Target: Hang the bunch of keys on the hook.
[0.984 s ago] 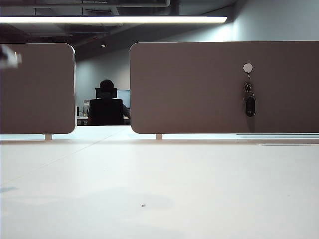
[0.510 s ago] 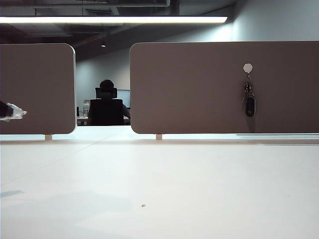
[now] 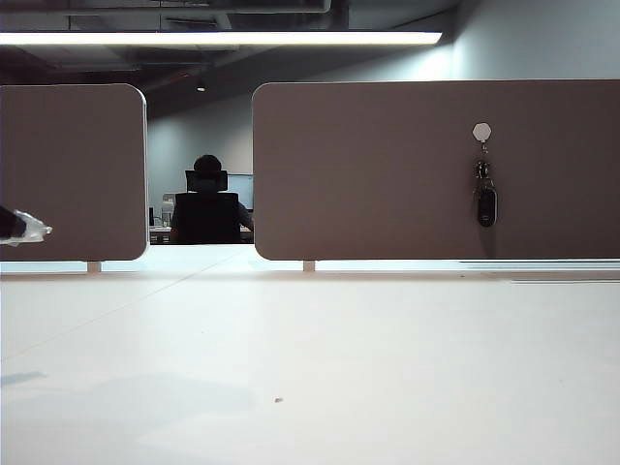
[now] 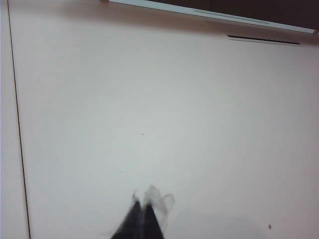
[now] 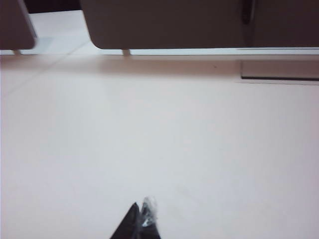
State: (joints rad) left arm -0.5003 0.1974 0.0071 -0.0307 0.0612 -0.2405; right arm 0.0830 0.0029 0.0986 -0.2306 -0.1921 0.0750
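The bunch of keys [image 3: 485, 199], a black oval fob under small keys, hangs from the hook [image 3: 481, 133], a pale hexagonal pad on the brown panel [image 3: 387, 174] at the right. Its lower end [image 5: 246, 12] shows in the right wrist view. My left gripper [image 3: 29, 230] pokes in at the left edge of the exterior view, shut and empty, far from the keys. In its own view the left gripper [image 4: 143, 205] has dark fingers pressed together over the white table [image 4: 174, 124]. My right gripper [image 5: 141, 208] is shut with nothing in it, over bare table; the exterior view does not show it.
A second brown panel [image 3: 73, 174] stands at the left, with a gap between the two where a person sits in a black chair [image 3: 205, 208] beyond. A dark slot [image 5: 279, 69] lies in the table near the right panel's foot.
The left gripper dropped from the upper left corner to mid-height at the left edge. The keys hang still on the hook.
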